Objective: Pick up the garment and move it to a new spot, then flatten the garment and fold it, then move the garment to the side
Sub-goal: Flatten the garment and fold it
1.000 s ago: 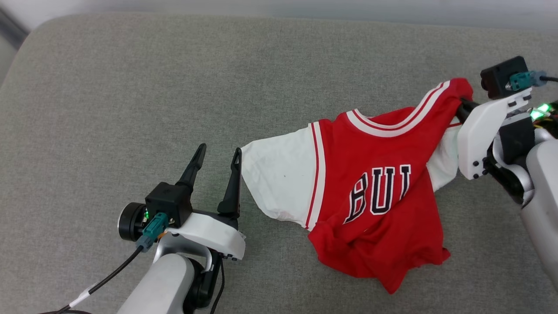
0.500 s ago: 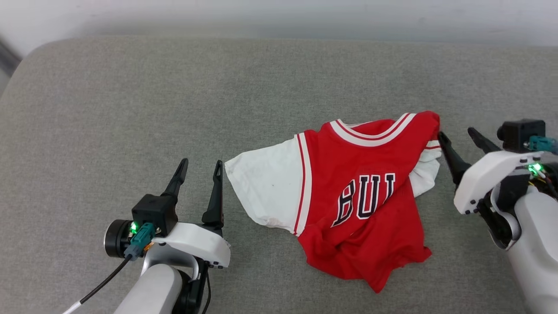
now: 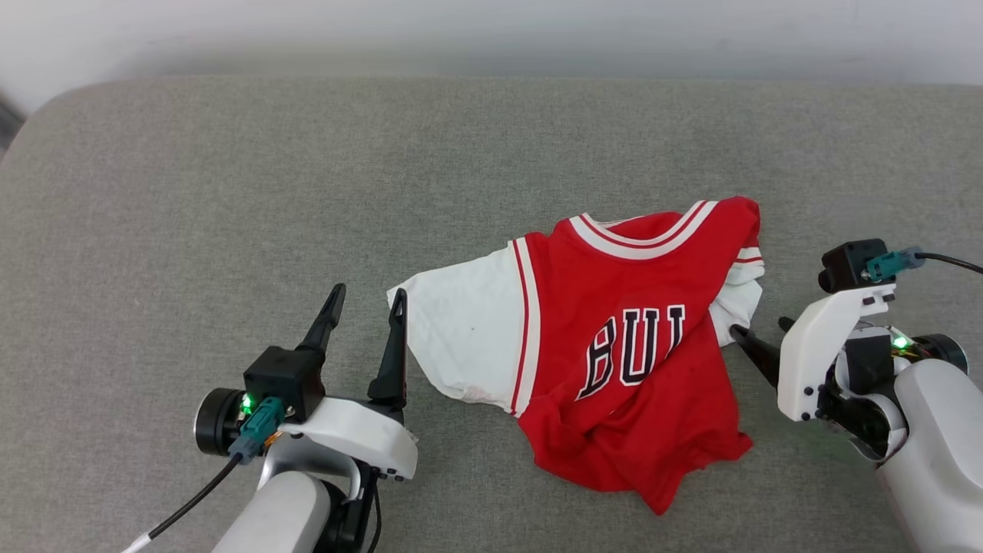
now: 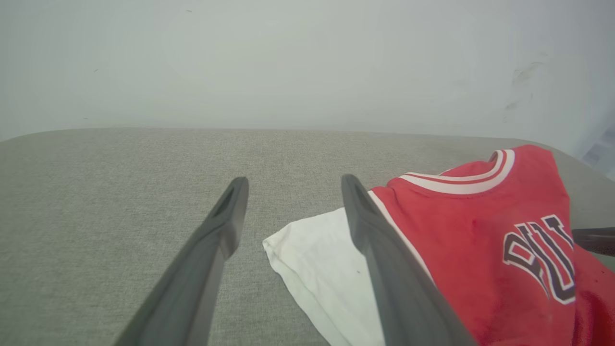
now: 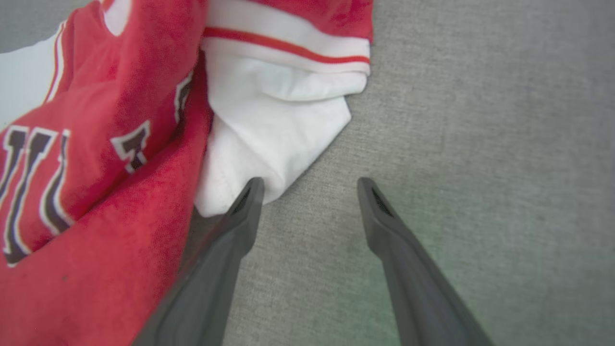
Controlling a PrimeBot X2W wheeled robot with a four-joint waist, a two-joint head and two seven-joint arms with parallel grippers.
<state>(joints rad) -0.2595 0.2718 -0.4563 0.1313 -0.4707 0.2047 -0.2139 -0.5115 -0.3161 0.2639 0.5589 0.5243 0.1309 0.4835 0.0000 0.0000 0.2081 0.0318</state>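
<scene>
The garment (image 3: 614,346), red with white sleeves and dark lettering on its chest, lies crumpled on the grey cushion (image 3: 230,192). Its left sleeve (image 3: 461,338) is spread flat, while the right sleeve (image 5: 269,125) is bunched under the red body. My left gripper (image 3: 369,292) stands open just left of the spread sleeve, apart from it; the left wrist view shows the sleeve's corner (image 4: 307,250) between and beyond its fingers (image 4: 294,179). My right gripper (image 3: 759,326) is open at the garment's right edge, one fingertip beside the bunched sleeve (image 5: 310,181), holding nothing.
The grey cushion has a rounded far-left corner (image 3: 54,107) and ends at a pale wall (image 3: 491,31) behind. Bare cushion stretches left of and behind the garment (image 4: 96,168). A dark finger of the right gripper (image 4: 593,238) pokes in at the left wrist view's right edge.
The right gripper opened and let go of the garment's raised right shoulder, which dropped onto the cushion. It then drew back toward me. The head camera also shifted.
</scene>
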